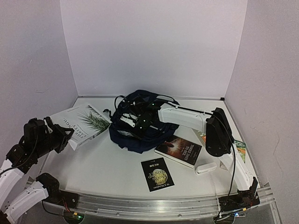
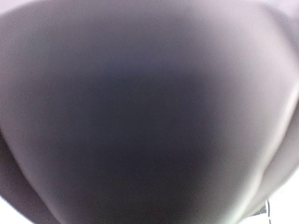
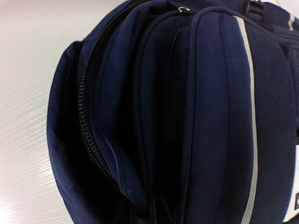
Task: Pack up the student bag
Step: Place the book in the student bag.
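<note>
The student bag (image 1: 133,133) is a dark navy backpack lying in the middle of the table, and it fills the right wrist view (image 3: 210,116), where its thin white stripe and an open zip show. My right gripper (image 1: 140,123) rests on top of it, shut on a fold of fabric beside the zip (image 3: 156,217); its fingers are lost in the dark folds. My left gripper (image 1: 63,135) is at the left edge of a white book with a palm leaf (image 1: 84,122), shut on that edge. The left wrist view is a dark grey blur.
A dark book (image 1: 178,150) lies right of the bag, a black booklet with a gold emblem (image 1: 157,174) in front of it, and a small white box (image 1: 205,168) by the right arm. A green-edged item (image 1: 239,149) lies at the far right. Walls enclose three sides.
</note>
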`<state>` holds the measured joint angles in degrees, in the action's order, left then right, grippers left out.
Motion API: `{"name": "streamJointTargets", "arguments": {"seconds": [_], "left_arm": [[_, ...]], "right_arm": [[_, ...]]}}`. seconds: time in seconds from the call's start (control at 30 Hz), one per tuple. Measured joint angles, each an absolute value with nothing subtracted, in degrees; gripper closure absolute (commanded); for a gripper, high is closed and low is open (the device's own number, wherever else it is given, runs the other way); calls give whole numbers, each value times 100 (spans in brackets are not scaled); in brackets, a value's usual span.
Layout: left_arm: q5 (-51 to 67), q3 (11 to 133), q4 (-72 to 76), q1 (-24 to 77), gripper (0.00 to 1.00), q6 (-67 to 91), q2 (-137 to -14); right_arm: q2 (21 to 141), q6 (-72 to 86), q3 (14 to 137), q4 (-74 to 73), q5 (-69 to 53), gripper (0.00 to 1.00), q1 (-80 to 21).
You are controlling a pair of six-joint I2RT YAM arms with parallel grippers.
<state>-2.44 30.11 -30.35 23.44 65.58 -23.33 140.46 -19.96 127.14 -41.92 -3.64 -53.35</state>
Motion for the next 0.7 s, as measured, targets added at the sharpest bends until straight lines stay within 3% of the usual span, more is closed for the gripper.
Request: {"name": "streamJointTargets", "arguments": {"seconds": [0.7], "left_arm": [[1552,1901,-2208,2344,100,6766,-1054]], "right_arm": [[13838,-1220,14176,-3996,30,100,-4870]]}}
